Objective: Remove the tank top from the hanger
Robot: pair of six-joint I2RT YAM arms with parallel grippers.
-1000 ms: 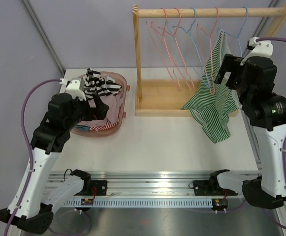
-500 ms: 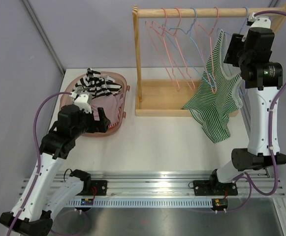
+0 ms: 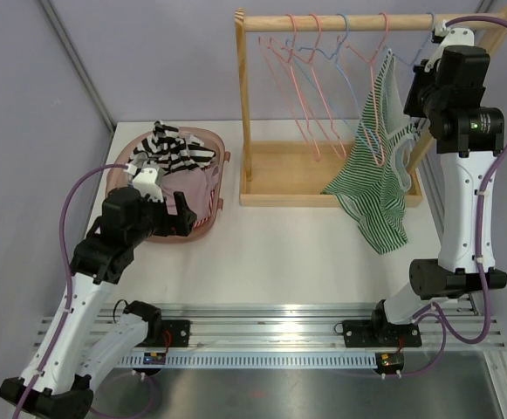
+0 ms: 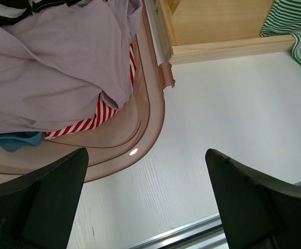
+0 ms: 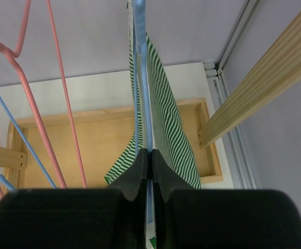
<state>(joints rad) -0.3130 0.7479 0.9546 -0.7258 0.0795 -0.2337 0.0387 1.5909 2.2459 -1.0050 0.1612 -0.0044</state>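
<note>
The table (image 3: 279,253) carries a wooden rack (image 3: 245,105) along its far edge, reaching toward the far-right corner, and that is where your work is. The tank top (image 3: 384,166), green and white striped, hangs at the right end of the rack. Its long axis runs from just under the top rail (image 3: 340,24) down toward the table's front edge, and the hem spills over the front lip of the rack base onto the tabletop.

Your right arm is raised up to the rail and is by far the nearer one. Your left arm sits well apart, at the basket (image 3: 221,153) of clothes near the left edge.

The blue hanger (image 5: 141,62) appears to carry the garment, since striped cloth shows on both sides of its wire in the right wrist view. The right gripper (image 5: 150,155) has its fingers pressed together on that wire, high up, so the tank top lies below and beyond your grip. The left gripper (image 4: 145,155) is spread wide and holds nothing. To free the cloth you will probably need it pulled down and away from the pinched wire, and the left arm has a long reach across to do that.
</note>
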